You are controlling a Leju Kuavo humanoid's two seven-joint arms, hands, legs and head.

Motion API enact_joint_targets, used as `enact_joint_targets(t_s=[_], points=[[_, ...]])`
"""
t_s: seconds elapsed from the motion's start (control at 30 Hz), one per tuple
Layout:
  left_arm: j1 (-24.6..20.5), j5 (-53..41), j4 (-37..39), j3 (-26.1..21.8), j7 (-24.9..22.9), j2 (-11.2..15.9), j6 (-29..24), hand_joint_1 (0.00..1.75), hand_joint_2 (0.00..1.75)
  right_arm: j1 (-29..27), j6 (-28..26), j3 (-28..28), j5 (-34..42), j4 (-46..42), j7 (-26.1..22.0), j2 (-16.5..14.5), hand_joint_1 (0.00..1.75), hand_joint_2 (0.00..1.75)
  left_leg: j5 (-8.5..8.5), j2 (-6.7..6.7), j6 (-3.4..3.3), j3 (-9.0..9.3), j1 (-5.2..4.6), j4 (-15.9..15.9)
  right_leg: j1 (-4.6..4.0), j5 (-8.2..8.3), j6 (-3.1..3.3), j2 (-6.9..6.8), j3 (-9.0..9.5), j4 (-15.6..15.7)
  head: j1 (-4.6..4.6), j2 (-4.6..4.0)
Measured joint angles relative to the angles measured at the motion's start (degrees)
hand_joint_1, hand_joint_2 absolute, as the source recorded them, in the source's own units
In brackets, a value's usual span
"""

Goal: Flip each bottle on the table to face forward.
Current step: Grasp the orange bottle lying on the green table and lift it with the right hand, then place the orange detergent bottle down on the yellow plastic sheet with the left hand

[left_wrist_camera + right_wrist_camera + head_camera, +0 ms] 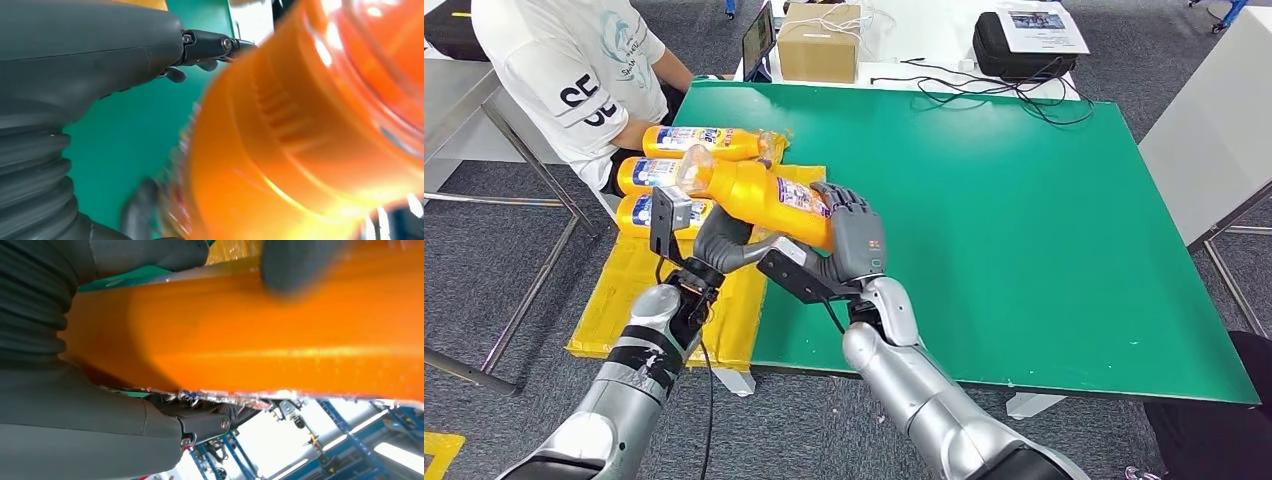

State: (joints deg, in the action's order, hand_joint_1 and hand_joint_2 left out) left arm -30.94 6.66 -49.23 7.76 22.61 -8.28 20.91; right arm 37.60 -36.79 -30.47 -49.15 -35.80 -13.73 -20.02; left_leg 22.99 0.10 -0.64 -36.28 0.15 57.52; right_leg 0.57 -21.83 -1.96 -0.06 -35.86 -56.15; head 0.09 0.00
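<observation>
The right hand (856,232) is wrapped around the lower body of an orange bottle (759,195), fingers curled over its labelled side, and carries it in the air above the near left edge of the green tabletop (1024,220). The left hand (724,243) comes up under the same bottle nearer its neck; it is open and not holding the bottle. The bottle lies tilted, its clear cap end pointing far and left, its base toward the right hand. It looks full of orange liquid, cap on. Just beyond it, three more orange bottles (686,142) lie on their sides in a row on a yellow sheet (639,300) at the left of the tabletop, beside a seated person (574,70). Judging by this, one bottle is mid-turn and nothing is yet set on the green surface, so most of the task seems to remain.
</observation>
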Motion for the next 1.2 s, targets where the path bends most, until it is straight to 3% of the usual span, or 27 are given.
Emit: enact_joint_targets(t_s=[0.27, 0.57, 0.7, 1.17, 1.2], points=[[0.5, 5.96, -2.66, 2.84, -0.96, 0.29, 4.01, 0.0, 1.75, -0.27, -0.79, -3.35, 1.69, 1.79, -0.95, 0.03, 1.75, 1.75, 0.0, 0.0, 0.0, -0.02, 0.0, 0.0, 0.0, 0.0, 0.0, 0.0, -0.01, 0.0, 0.01, 0.0], [4.34, 9.08, -7.59, 5.83, -2.0, 2.71, 5.54, 0.0, 1.75, -2.35, -2.15, -2.11, 0.61, 2.27, -2.89, 1.53, 1.75, 1.75, 0.01, -0.01, 0.0, -0.05, 0.0, 0.0, 0.0, -0.01, 0.0, -0.01, -0.04, 0.01, 0.01, 0.0], [5.15, 9.2, -8.84, 6.46, -2.85, 2.84, 4.28, 1.75, 1.75, -3.39, -2.24, -1.98, -0.86, 2.24, -2.89, 1.51, 1.75, 1.75, 0.01, 0.0, 0.0, -0.06, 0.0, 0.0, 0.0, -0.01, 0.0, 0.0, -0.05, 0.01, 0.0, 0.0], [7.79, 6.99, -12.3, 7.13, -3.8, 2.79, -3.85, 1.75, 1.75, -5.13, -2.15, -1.48, -2.46, 1.02, -1.09, 1.16, 1.75, 1.75, 0.01, 0.0, 0.0, -0.06, 0.0, -0.01, 0.0, -0.01, 0.0, 0.0, -0.06, 0.01, 0.01, 0.0], [7.83, 6.86, -12.38, 7.13, -3.85, 2.79, -4.07, 1.75, 1.75, -5.18, -2.11, -1.46, -2.46, 0.97, -1.0, 1.16, 1.4, 1.75, 0.01, 0.0, 0.0, -0.06, 0.0, 0.0, 0.0, -0.01, 0.0, -0.01, -0.06, 0.01, 0.01, 0.0]])
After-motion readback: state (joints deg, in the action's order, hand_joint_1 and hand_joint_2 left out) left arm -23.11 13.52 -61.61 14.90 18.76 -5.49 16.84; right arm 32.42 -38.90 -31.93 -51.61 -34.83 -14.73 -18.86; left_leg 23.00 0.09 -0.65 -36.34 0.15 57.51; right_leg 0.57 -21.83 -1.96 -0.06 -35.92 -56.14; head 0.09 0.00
